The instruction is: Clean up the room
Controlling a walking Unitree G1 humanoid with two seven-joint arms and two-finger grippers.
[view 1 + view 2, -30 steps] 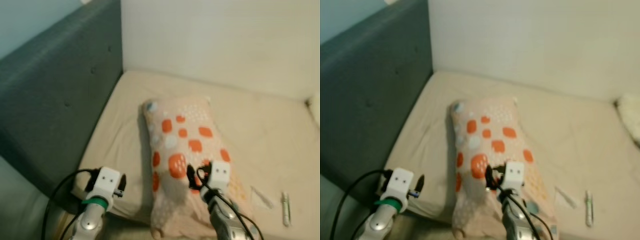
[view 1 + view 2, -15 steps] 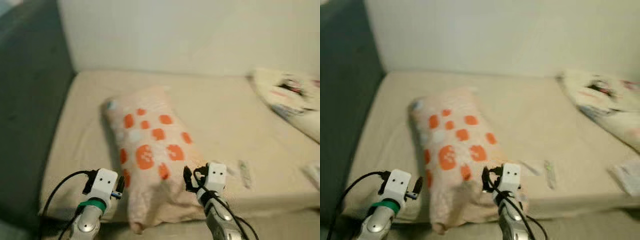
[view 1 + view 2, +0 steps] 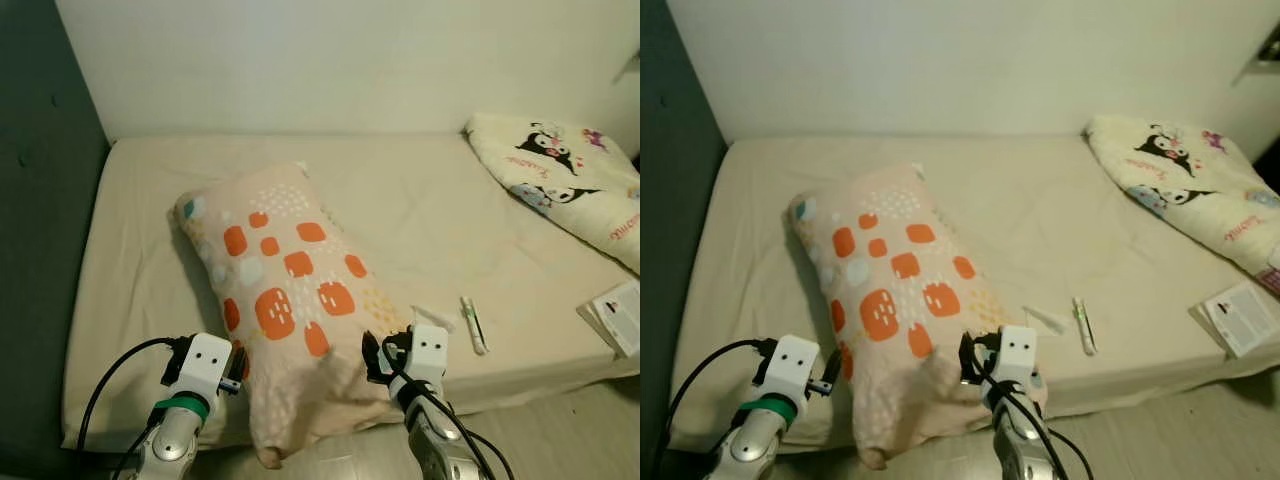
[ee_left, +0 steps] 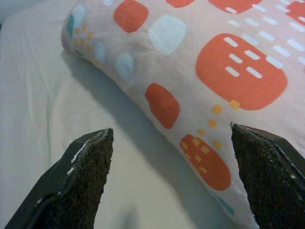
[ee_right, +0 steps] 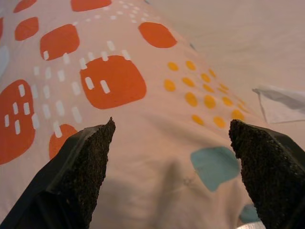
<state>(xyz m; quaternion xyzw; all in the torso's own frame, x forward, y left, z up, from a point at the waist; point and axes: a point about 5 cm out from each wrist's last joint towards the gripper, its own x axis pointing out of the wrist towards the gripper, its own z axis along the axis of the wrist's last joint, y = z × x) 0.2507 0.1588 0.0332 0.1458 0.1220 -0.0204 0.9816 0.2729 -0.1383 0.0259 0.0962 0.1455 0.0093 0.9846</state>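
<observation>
A peach pillow (image 3: 285, 290) with orange patches lies slanted on the beige bed (image 3: 400, 210), its near end hanging over the front edge. My left gripper (image 3: 238, 364) hovers low beside the pillow's left flank; in the left wrist view its fingers (image 4: 81, 186) stand wide apart with pillow (image 4: 228, 71) and sheet between them. My right gripper (image 3: 372, 357) sits at the pillow's near right corner, open, its fingers (image 5: 81, 176) spread over the printed fabric (image 5: 109, 81). Neither holds anything.
A cartoon-print blanket (image 3: 560, 175) is bunched at the bed's right end. A small tube (image 3: 472, 325) and a white wrapper (image 3: 432, 318) lie near the front edge, a booklet (image 3: 620, 315) farther right. The dark headboard (image 3: 40, 250) bounds the left; floor (image 3: 560, 430) shows below.
The camera has swung right and steadied, so the headboard slid left and the blanket and booklet came into view. Both grippers stay low by the pillow's near end.
</observation>
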